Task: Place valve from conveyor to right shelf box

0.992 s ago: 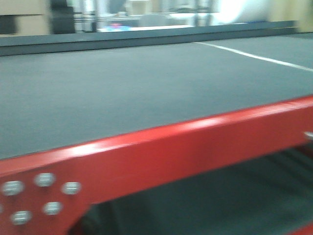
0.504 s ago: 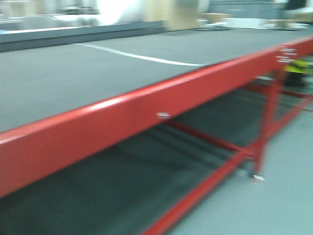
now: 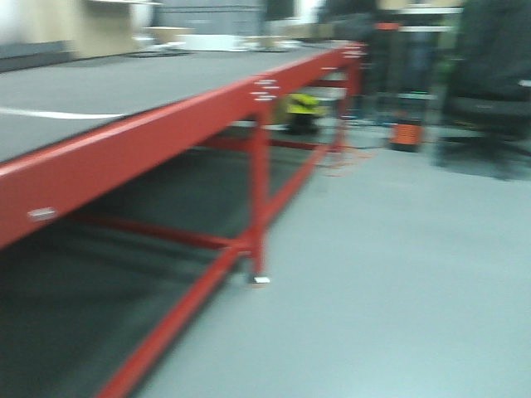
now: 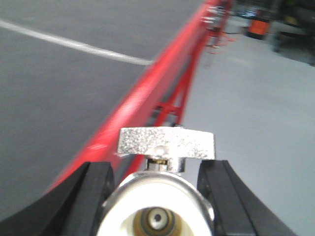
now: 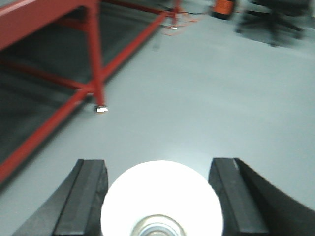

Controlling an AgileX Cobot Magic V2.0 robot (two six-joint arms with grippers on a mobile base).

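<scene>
My left gripper [image 4: 157,168] is shut on the valve [image 4: 165,143]. Its silver butterfly handle stands above a round metal body with a white-lined bore, pressed between both black fingers. It hangs over the red frame [image 4: 147,93] at the edge of the conveyor belt [image 4: 59,88]. My right gripper [image 5: 157,164] holds a white round-ended part [image 5: 161,196] with a metal centre, both fingers against its sides, above the grey floor. The front view shows the conveyor [image 3: 166,133] running away on the left. The right shelf box is out of view.
A red conveyor leg [image 3: 259,207] with cross braces stands on the grey floor [image 3: 398,274]. I see a yellow object under the belt, and beyond the belt's far end an orange object [image 3: 406,133], a dark rack [image 3: 406,66] and a dark chair [image 3: 489,99]. All views are motion-blurred.
The front view has swung to the right along the conveyor. The belt has slid off to the left, and open floor and the conveyor's far end have come into view.
</scene>
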